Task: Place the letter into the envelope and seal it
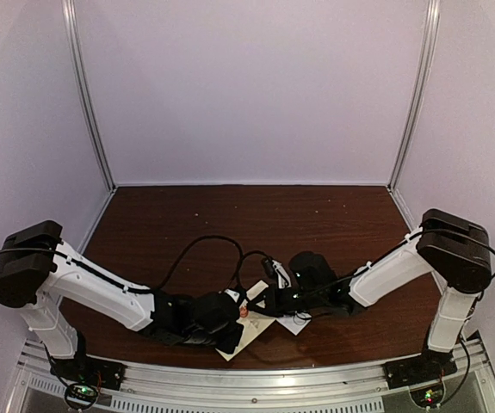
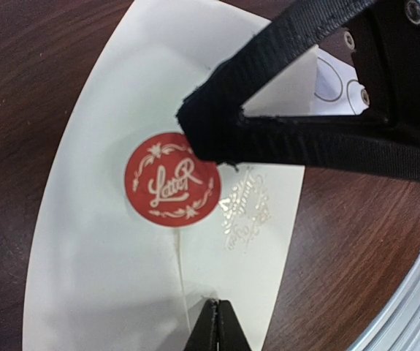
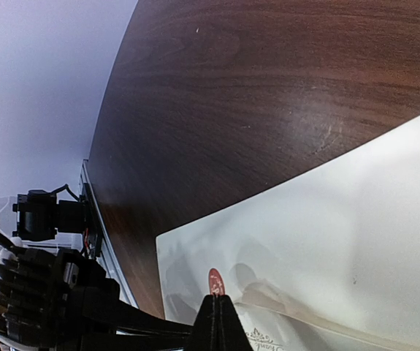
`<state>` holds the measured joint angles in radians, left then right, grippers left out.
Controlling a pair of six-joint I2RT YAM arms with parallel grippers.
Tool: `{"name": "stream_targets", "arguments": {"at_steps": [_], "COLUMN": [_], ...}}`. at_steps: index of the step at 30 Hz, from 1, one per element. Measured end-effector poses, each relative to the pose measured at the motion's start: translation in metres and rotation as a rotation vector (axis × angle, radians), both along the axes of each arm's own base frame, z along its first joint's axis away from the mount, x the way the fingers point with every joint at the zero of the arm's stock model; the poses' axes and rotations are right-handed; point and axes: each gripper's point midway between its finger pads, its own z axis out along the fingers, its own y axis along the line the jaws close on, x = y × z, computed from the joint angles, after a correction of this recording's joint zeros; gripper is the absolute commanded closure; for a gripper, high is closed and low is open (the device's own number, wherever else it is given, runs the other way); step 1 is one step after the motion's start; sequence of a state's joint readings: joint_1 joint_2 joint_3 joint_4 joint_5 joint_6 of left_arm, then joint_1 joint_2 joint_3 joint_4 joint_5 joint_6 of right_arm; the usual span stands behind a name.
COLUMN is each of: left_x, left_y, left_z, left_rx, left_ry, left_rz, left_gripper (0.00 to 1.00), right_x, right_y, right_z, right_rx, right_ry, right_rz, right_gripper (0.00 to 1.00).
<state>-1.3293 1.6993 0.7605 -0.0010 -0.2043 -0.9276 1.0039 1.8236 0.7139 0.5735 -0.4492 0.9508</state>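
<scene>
The cream envelope [image 2: 107, 278] lies flat on the dark wooden table, its flap down under a round red sticker [image 2: 172, 180]. My left gripper [image 2: 218, 303] is shut and empty, its tips resting on the envelope just below the sticker. My right gripper [image 3: 219, 300] is also shut, its tip touching the sticker's [image 3: 216, 281] edge; its black fingers [image 2: 217, 124] reach in from the upper right of the left wrist view. From above, both grippers [image 1: 237, 314] [image 1: 260, 303] meet over the envelope [image 1: 245, 337] near the table's front edge. The letter is out of view.
A small white card of round stickers [image 2: 335, 82] lies just to the right of the envelope, partly under the right gripper. The metal rail [image 2: 414, 307] of the table's near edge runs close to the envelope. Purple walls enclose the table [image 1: 247, 215].
</scene>
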Motion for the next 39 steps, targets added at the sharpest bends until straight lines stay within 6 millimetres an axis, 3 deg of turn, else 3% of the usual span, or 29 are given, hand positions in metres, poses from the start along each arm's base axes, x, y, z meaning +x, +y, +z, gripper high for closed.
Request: {"name": "stream_targets", "arguments": {"at_steps": [39], "left_x": [0.000], "left_y": [0.000], "left_z": [0.000], "left_rx": [-0.001], "left_ry": [0.002], "left_rz": [0.003], "left_gripper": [1.00], "right_x": [0.002], "right_y": [-0.005], "right_z": [-0.023], "right_rx": [-0.037], "right_ry": [0.027], "right_rz": [-0.015], "right_gripper": [1.00]}}
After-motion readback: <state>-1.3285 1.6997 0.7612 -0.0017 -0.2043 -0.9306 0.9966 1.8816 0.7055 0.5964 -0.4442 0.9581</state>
